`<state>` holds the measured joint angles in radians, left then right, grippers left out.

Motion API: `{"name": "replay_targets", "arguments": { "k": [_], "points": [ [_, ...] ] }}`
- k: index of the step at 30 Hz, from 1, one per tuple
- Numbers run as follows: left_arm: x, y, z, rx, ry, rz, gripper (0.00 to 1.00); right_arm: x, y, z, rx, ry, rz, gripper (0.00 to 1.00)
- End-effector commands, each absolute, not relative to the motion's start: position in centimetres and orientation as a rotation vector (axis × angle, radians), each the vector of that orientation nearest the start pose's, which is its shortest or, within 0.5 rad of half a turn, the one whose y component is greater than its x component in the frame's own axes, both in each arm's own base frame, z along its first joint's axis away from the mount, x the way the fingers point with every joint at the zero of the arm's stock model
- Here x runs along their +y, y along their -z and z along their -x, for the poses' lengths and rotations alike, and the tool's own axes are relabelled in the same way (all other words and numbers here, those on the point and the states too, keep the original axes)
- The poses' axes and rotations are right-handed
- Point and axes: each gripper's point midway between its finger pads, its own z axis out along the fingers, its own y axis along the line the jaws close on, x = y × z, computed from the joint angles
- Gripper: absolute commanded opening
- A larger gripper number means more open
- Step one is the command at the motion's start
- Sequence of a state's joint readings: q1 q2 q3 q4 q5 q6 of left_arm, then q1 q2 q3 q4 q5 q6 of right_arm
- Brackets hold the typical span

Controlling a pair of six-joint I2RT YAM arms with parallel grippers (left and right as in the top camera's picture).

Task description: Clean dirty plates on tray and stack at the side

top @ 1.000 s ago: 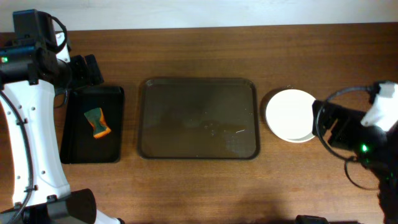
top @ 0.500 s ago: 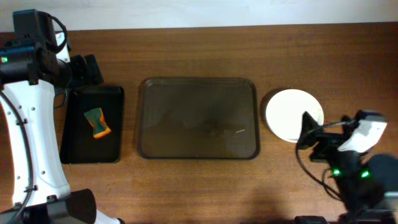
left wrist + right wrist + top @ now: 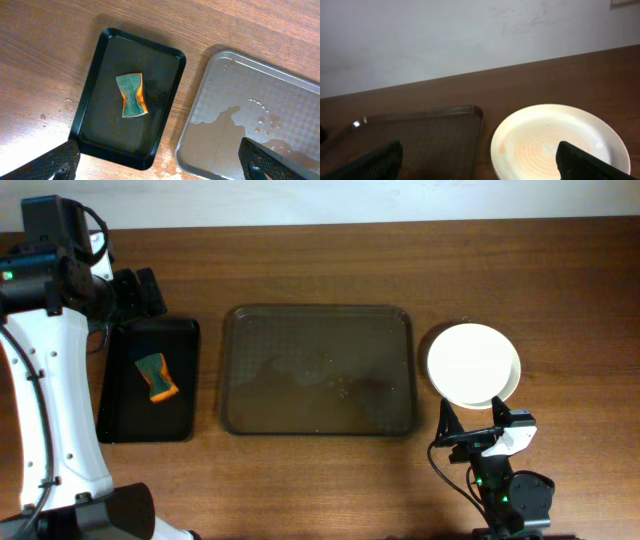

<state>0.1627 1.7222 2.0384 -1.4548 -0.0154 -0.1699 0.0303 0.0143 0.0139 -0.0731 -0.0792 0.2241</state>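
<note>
A single plate sits on the table right of the tray (image 3: 318, 370); it is white and plain, and also shows in the right wrist view (image 3: 557, 142). The tray is wet, with nothing on it; it shows in the left wrist view (image 3: 250, 120) and the right wrist view (image 3: 415, 135). My left gripper (image 3: 135, 292) is open above the far end of the black tray; its fingertips show in the left wrist view (image 3: 160, 162). My right gripper (image 3: 475, 420) is open and empty, near the front edge, just in front of the plate (image 3: 480, 160).
A narrow black tray (image 3: 150, 380) stands left of the big tray and holds a green and orange sponge (image 3: 156, 375), also in the left wrist view (image 3: 132, 95). A white wall runs behind the table's far edge.
My right gripper has come down just in front of the plate. The plate now lies fully uncovered. The left arm has not moved.
</note>
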Motion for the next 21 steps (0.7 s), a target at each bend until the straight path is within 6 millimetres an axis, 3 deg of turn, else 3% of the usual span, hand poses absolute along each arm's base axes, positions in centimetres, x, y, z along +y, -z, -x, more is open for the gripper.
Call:
{"name": "replay_targets", "arguments": {
  "k": [1, 14, 17, 19, 21],
  "points": [
    [6.3, -28.4, -37.3, 2.670, -0.018, 0.450, 1.00, 2.3, -15.8, -24.5, 1.644, -0.260, -0.087, 0.98],
    [6.3, -28.4, -37.3, 2.670, -0.018, 0.450, 1.00, 2.3, -15.8, -24.5, 1.644, -0.260, -0.087, 0.98],
    [8.8, -28.7, -36.8, 2.675, -0.243, 0.395, 1.00, 2.3, -15.8, -24.5, 1.644, -0.260, -0.087, 0.98],
    [8.6, -30.1, -36.0, 2.635, -0.239, 0.390, 1.00, 2.3, -15.8, -24.5, 1.644, -0.260, -0.087, 0.98],
    [7.6, -33.2, -34.7, 2.539, -0.246, 0.354, 1.00, 2.3, -15.8, -24.5, 1.644, -0.260, -0.087, 0.98]
  ]
}}
